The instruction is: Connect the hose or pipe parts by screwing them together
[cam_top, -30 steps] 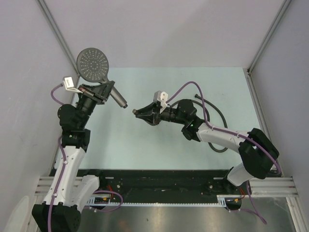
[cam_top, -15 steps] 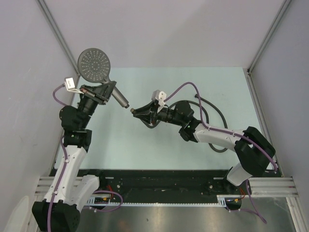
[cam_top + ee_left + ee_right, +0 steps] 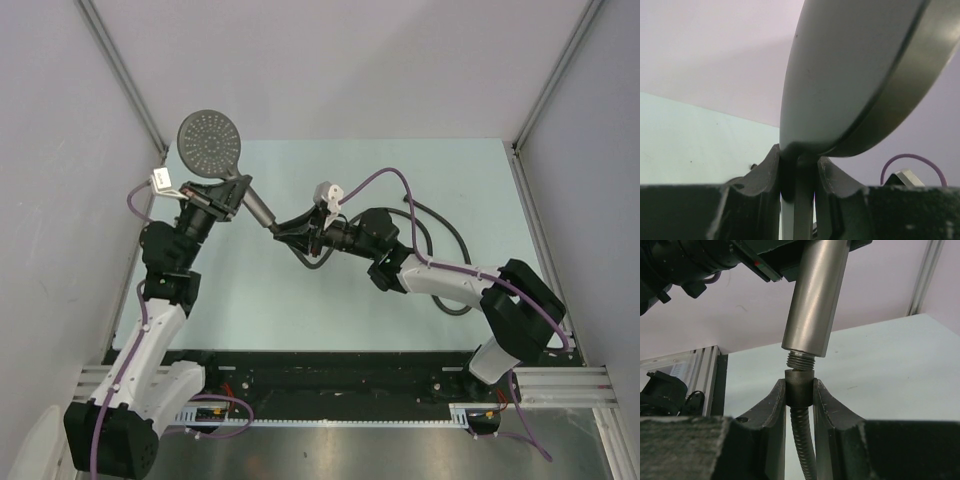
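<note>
left gripper: squeezing closed on the shower head, gripping the handle just under the round dotted face.
shower head: hanging in the air over the far left part of the worktop, face lying toward the far left corner, handle slanting toward the middle.
right gripper: pinching the end nut of the hose between narrowly parted fingers.
joint: the nut is sitting right under the handle's threaded tip; i cannot tell if the threads are biting.
hose: the rest is looping near the worktop's far right side.
</note>
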